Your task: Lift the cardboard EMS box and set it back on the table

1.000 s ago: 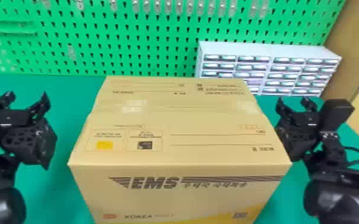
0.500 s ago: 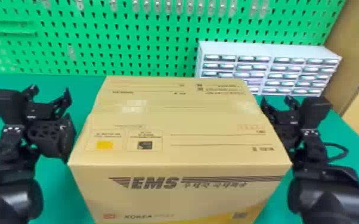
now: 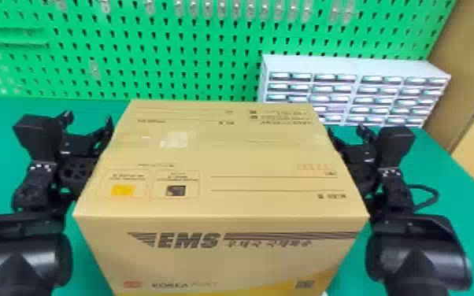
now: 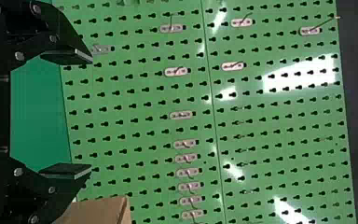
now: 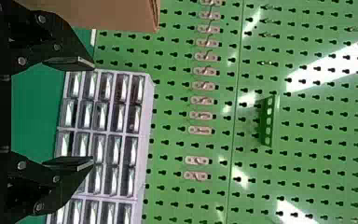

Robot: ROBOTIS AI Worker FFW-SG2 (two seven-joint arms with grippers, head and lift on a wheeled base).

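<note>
Both pairs of your flat black fingers [image 4: 67, 56] are spread with empty gaps between them: left gripper [image 3: 88, 119] at the box's left side, right gripper [image 3: 345, 132] at its right side. Contact with the cardboard: you cannot tell from here.

Near, centre: your cardboard EMS box [image 3: 224, 157] sits between the grippers over the table, its base hidden. Smooth tan front face, dark print, a yellow sweep low on the right; top face flat, with a slightly wrinkled strip of clear tape running left to right and one small yellow square on the near left.

Around it: your table [image 3: 464, 197], an even matte green.

Far right, behind the box: pale rectangular drawer cabinet [image 3: 358, 67], rows of small glossy-fronted drawers.

Farthest: green pegboard [image 3: 193, 51], keyhole-shaped perforations in regular rows, carrying small hooks [image 4: 176, 71] on rounded oblong plates.
</note>
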